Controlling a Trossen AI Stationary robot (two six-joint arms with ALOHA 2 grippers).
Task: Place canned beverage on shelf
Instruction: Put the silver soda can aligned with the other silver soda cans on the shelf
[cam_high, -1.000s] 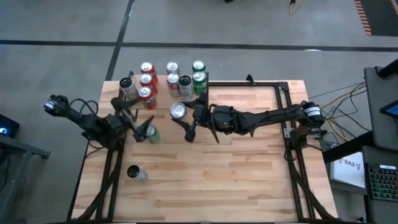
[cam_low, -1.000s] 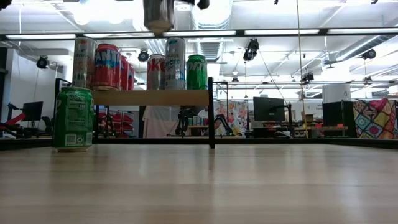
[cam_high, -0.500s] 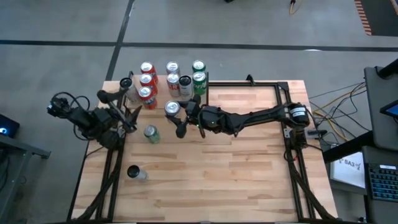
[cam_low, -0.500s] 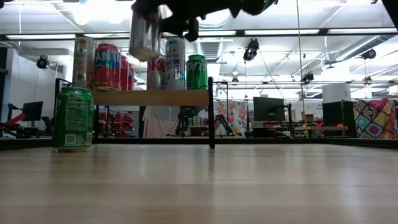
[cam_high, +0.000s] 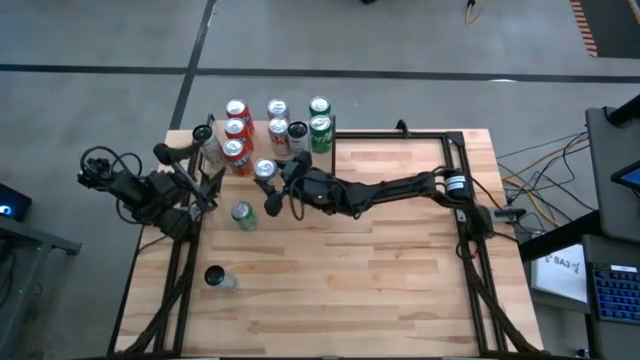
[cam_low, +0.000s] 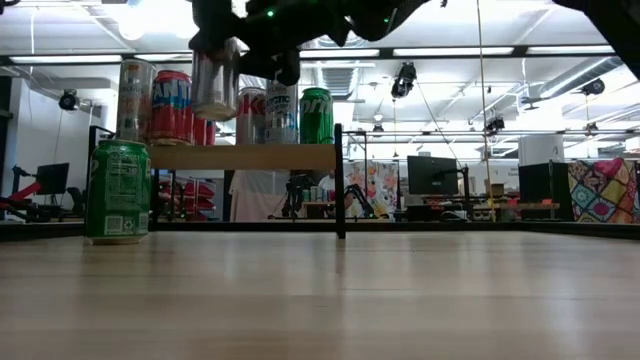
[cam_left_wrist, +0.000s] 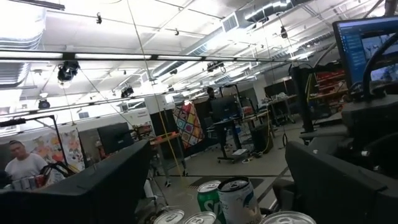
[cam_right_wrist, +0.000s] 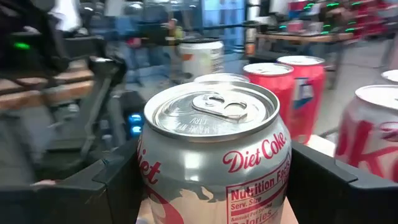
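A silver Diet Coke can (cam_right_wrist: 214, 149) is held by my right gripper (cam_right_wrist: 214, 193), whose arm reaches across from the table's right. In the low view the can (cam_low: 215, 85) hangs just above the shelf board (cam_low: 280, 156), in front of the red cans (cam_low: 172, 105) standing there. From above, the can (cam_high: 264, 169) is at the shelf's near edge. My left gripper (cam_high: 190, 168) is open at the table's left edge and holds nothing. A green can (cam_high: 241, 214) stands on its base on the tabletop. My right gripper pinches the Diet Coke can by its two opposite side walls (cam_right_wrist: 146, 180) between its two fingers (cam_right_wrist: 115, 186). The fingers lie level and come from the table's right. The can is upright, lid up, lifted clear of the table and the shelf board.
Several red, silver and green cans (cam_high: 278, 128) crowd the shelf at the table's far left. Another can (cam_high: 215, 278) is near the left front of the tabletop. The shelf's black post (cam_low: 340, 180) stands at its right end. The right half of the tabletop (cam_high: 400, 260) is bare wood.
My right gripper has carried the Diet Coke can down and toward the table's left, up to the shelf; the can stays upright. My left gripper has drawn back from the green can toward the table's left edge, and the green can stays standing.
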